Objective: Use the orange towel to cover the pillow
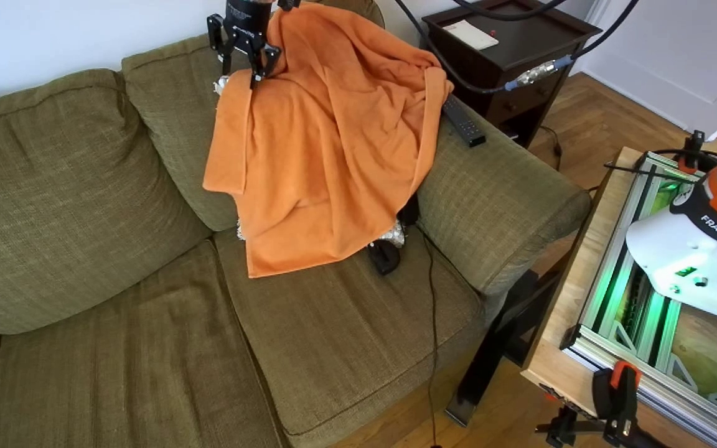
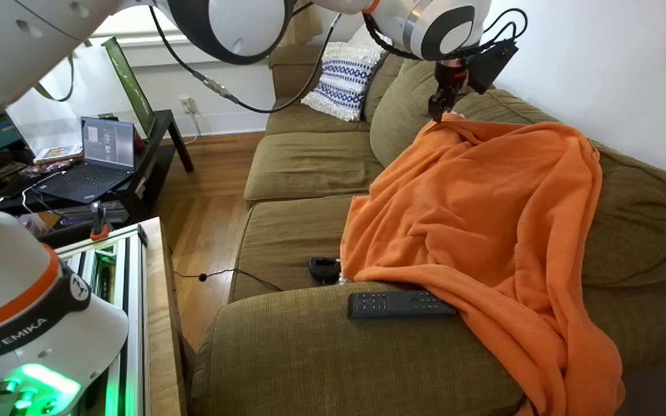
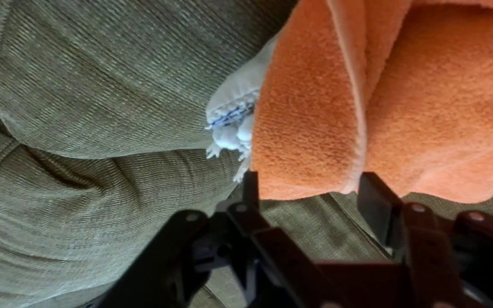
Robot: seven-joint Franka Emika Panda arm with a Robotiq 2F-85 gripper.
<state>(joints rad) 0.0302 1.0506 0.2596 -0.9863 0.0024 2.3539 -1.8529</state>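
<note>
Black jointed fingers (image 3: 377, 205): spread apart, a fold of the bright-orange plush towel (image 3: 306, 107) showing between them
Towel: draped over the white, blue-banded, fringed pillow (image 3: 231, 112)
Pillow: mostly hidden, a corner and pale edges showing past the towel
Olive-green woven sofa surface (image 1: 333, 323): beneath both

Arm (image 2: 240, 24) outstretched, fingers (image 3: 375, 208) apart, pointing downward

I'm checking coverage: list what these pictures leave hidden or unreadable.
Covered pillow: mostly hidden by the orange towel in all views.
Towel's lower end: cut off by the bottom edge in an exterior view.
Tool: body cut off by the bottom edge in the wrist view.
Laptop screen: writing too small to read in an exterior view.
</note>
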